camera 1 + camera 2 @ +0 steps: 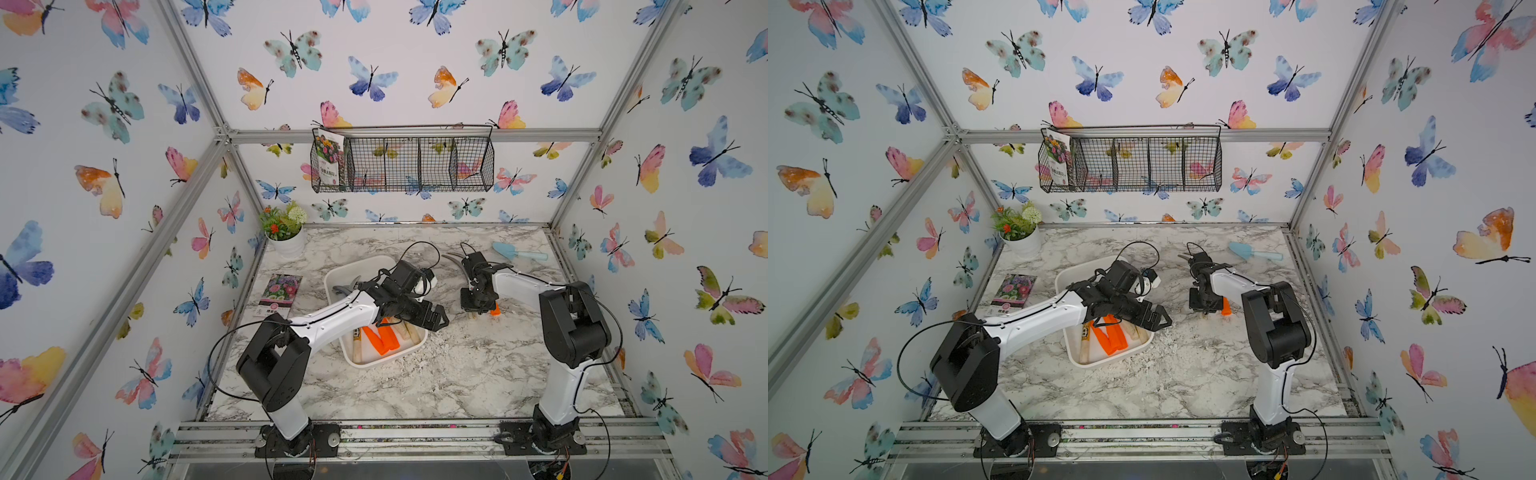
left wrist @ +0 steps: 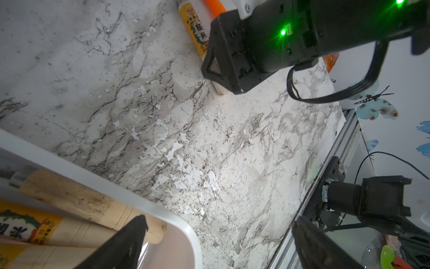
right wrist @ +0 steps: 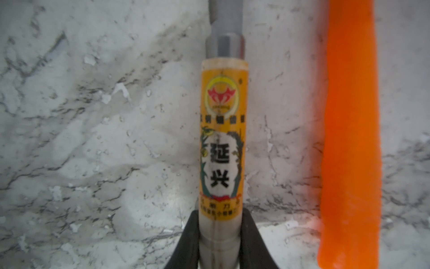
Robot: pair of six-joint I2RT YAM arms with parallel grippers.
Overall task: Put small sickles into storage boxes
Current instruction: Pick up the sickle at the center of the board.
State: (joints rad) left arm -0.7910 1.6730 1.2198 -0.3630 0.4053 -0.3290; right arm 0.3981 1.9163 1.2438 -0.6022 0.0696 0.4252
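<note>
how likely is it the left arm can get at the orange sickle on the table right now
Probably not: the right gripper, shut on the wooden-handled sickle, stands between the orange sickle and the open left gripper, crowding the approach.

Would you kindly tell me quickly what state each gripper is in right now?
Left gripper: open, holding nothing.
Right gripper: closed on the wooden-handled sickle.
</note>
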